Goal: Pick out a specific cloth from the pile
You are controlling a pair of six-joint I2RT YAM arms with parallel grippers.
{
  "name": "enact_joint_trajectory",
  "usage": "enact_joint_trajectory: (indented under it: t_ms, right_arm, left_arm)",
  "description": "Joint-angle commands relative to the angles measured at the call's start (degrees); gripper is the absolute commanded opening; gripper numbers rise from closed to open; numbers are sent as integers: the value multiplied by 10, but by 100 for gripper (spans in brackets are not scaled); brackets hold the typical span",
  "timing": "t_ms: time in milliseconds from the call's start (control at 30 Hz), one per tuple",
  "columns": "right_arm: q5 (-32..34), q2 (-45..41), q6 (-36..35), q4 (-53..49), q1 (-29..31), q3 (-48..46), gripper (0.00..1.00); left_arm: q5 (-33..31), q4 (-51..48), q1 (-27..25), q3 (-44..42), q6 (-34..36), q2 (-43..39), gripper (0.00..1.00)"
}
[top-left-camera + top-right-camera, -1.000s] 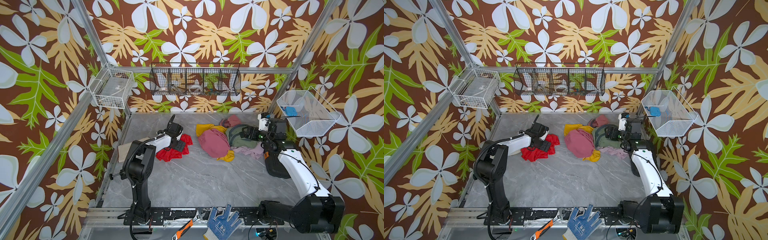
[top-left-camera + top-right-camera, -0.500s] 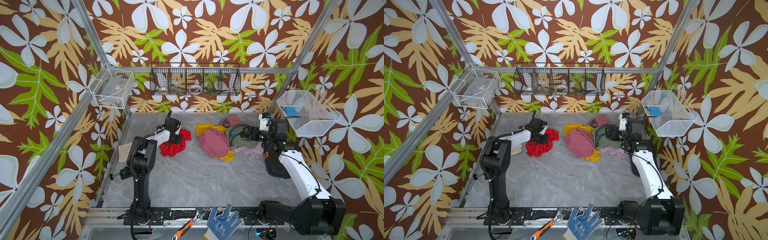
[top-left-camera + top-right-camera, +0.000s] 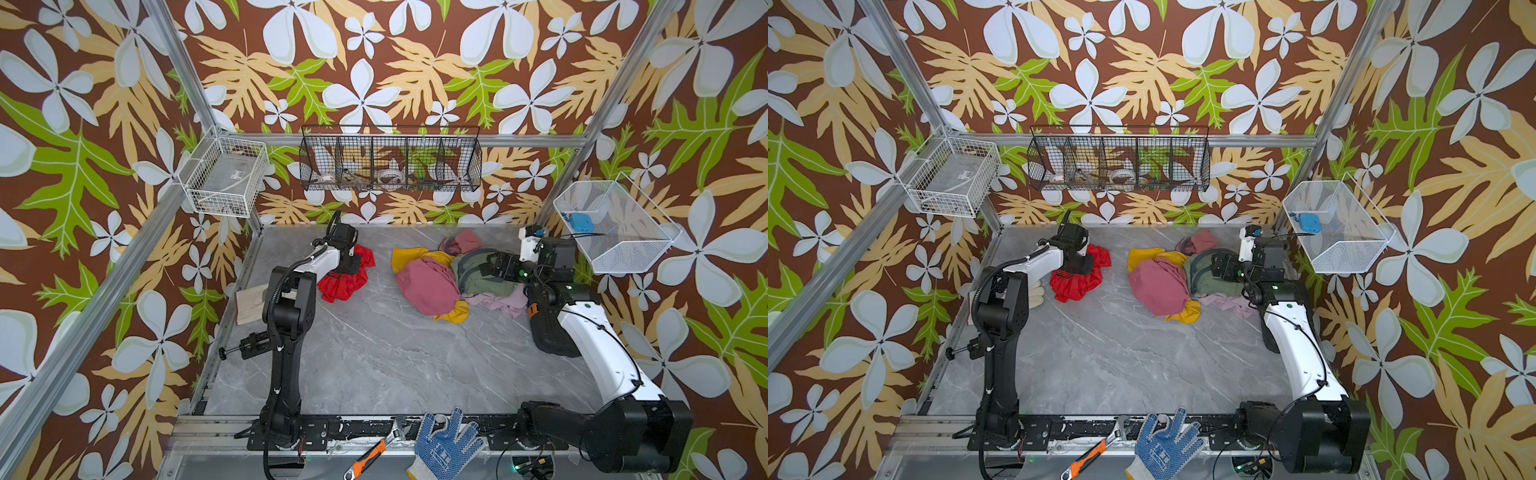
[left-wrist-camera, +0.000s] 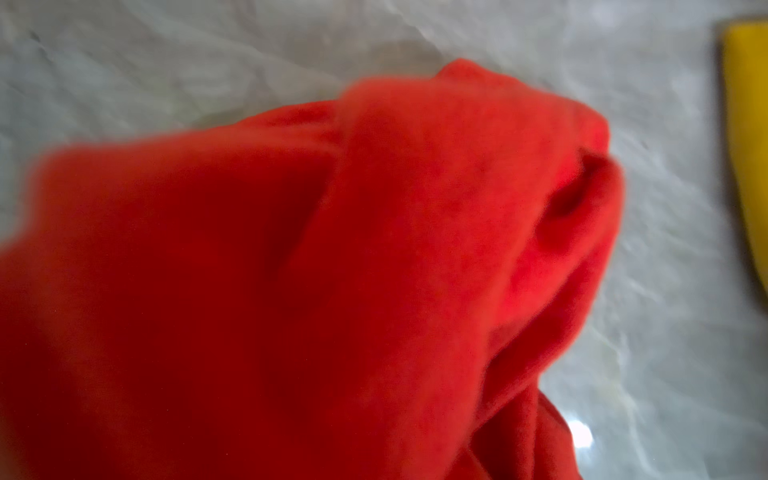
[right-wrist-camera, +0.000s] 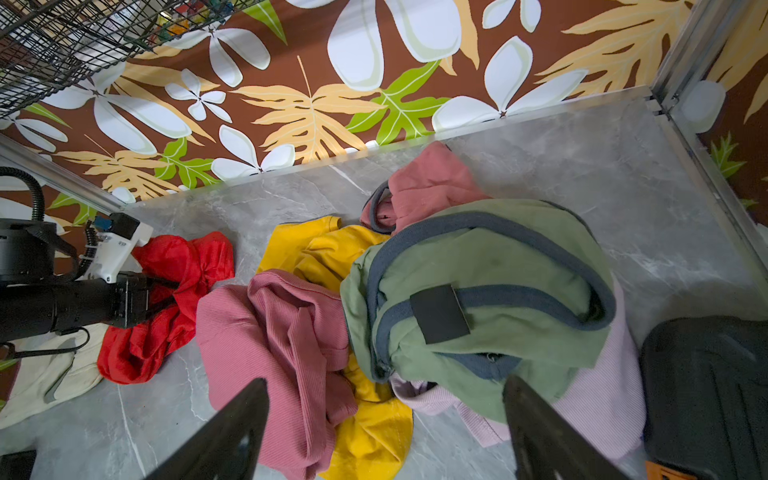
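The bright red cloth (image 3: 347, 279) (image 3: 1077, 284) lies bunched on the grey table, left of the pile and apart from it. My left gripper (image 3: 351, 262) (image 3: 1080, 262) sits on top of it; in the right wrist view its dark fingers (image 5: 164, 291) pinch the red fabric (image 5: 187, 257). Red fabric (image 4: 374, 270) fills the left wrist view and hides the jaws. The pile (image 3: 428, 282) (image 3: 1158, 286) holds dusty pink, mustard yellow, olive green (image 5: 478, 257) and pale lilac cloths. My right gripper (image 3: 500, 266) (image 5: 384, 432) hovers open over its olive green part, holding nothing.
A cream glove (image 3: 1034, 293) lies left of the red cloth. A blue-dotted work glove (image 3: 446, 444) and an orange-handled wrench (image 3: 372, 453) rest on the front rail. Wire baskets hang at the left (image 3: 224, 176), back (image 3: 390, 162) and right (image 3: 615, 224).
My left gripper has closed on the red cloth and drawn it toward the back wall, bunching it. The right arm has barely moved.
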Motion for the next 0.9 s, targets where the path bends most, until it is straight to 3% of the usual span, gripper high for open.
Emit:
enact_joint_trajectory:
  t_ms: [0,200,500,867]
  right_arm:
    - [5,1,8,5,0,9,87]
    - [11,-2,17,6,0,5,86]
    - [16,-3,27,19,0,-23,87]
    - [37,0,-1,13,-1,-20,88]
  left_arm:
    - [-21,-15,5,38,6,24,0]
    - [-4,-24,10,92,41,67,0]
    - [43,-40,10,95,77,81,2]
    - [53,-27,11,72,63,58,50]
